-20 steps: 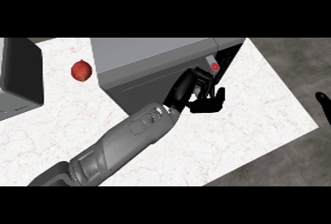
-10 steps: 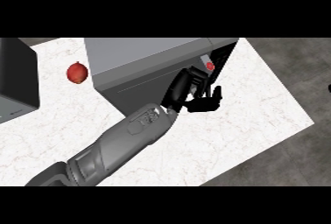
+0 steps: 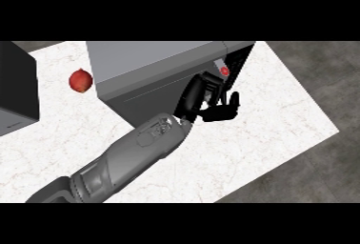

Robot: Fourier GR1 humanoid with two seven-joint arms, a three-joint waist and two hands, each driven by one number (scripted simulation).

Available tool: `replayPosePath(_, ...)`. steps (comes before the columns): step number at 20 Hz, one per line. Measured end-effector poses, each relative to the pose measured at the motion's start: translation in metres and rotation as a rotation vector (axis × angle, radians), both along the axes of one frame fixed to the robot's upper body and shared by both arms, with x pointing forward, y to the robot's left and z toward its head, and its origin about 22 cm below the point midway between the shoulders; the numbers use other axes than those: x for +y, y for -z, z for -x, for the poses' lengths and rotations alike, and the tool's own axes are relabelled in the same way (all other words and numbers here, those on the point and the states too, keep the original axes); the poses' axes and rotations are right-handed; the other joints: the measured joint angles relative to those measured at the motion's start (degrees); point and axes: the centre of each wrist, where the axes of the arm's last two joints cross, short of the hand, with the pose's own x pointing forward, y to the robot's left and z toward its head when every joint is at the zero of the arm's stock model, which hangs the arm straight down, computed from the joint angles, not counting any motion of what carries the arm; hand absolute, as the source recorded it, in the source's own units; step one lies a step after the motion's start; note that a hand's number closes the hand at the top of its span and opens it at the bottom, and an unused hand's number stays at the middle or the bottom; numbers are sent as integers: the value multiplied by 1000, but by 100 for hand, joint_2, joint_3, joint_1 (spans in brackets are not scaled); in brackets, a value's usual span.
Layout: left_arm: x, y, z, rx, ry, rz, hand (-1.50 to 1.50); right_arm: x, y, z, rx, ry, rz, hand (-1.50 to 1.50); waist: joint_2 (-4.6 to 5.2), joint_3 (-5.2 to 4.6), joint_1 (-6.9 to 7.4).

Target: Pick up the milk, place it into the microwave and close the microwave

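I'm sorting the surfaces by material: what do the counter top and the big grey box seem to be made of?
The white counter top looks like polished marble or a marble-look laminate, going by its faint pinkish veins. The grey box-shaped microwave looks like matt painted metal or plastic: flat, even grey without reflections. Neither can be told for sure.

the white marble counter (image 3: 267,138) carried a grey box-shaped microwave (image 3: 147,71), a small red round fruit (image 3: 81,80) beside it, and a dark box-shaped appliance (image 3: 15,88) at the left edge.

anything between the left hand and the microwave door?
Nothing visible. The left hand is right at the microwave door, by its free edge. The only loose item, a red fruit, sits on the counter to the left of the microwave.
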Motion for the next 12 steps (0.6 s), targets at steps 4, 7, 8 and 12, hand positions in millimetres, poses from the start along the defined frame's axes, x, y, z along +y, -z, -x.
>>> replayPosePath(4,0,0,0,-4,-11,7,150,-3,-4,-2,0,-3,-7,-150,9,5,-11)
replayPosePath(7,0,0,1,-13,-18,10,150,-6,-8,-4,0,-6,-7,-150,17,7,-24)
replayPosePath(8,0,0,1,-14,-21,11,150,-7,-9,-5,0,-7,-8,-150,18,8,-22)
replayPosePath(12,0,1,1,-17,-34,14,150,-8,-13,-6,-5,-17,-14,-150,18,10,-46)
